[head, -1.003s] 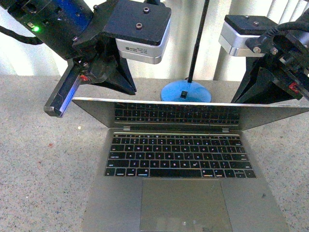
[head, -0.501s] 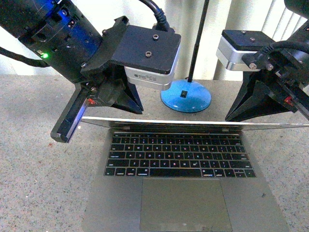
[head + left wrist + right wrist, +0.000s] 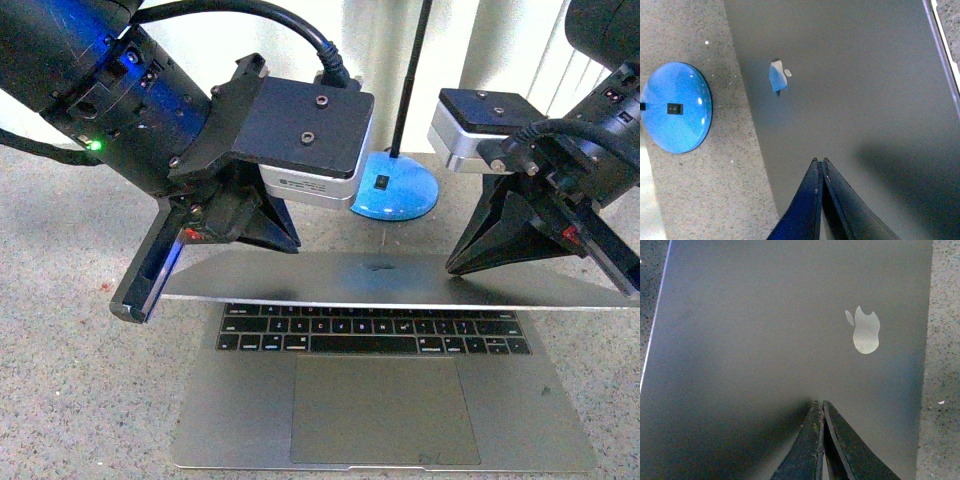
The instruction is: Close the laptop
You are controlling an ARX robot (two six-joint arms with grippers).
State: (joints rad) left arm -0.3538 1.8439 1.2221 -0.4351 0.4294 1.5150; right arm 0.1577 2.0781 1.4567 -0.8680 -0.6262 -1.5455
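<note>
The silver-grey laptop point(image 3: 380, 410) lies in front of me, its lid point(image 3: 400, 278) tilted partway down over the black keys so that only the nearest key rows and the trackpad show. My left gripper point(image 3: 292, 244) is shut, with its tips on the back of the lid's left part. My right gripper point(image 3: 452, 266) is shut too and rests its tips on the lid's right part. The left wrist view shows the closed tips point(image 3: 819, 160) against the grey lid point(image 3: 855, 90) near the apple logo point(image 3: 777, 77). In the right wrist view the tips point(image 3: 819, 401) touch the lid point(image 3: 765, 330) beside the logo point(image 3: 866, 330).
A blue round lamp base point(image 3: 400, 190) with a thin black pole stands just behind the laptop; it also shows in the left wrist view as the blue lamp base point(image 3: 675, 107). The speckled grey tabletop point(image 3: 80, 400) spreads to both sides. White blinds hang at the back.
The lid has swung down from a steep tilt to a half-lowered slant over the keyboard. Both shut grippers have come forward and down with it, and the screen is out of sight.
</note>
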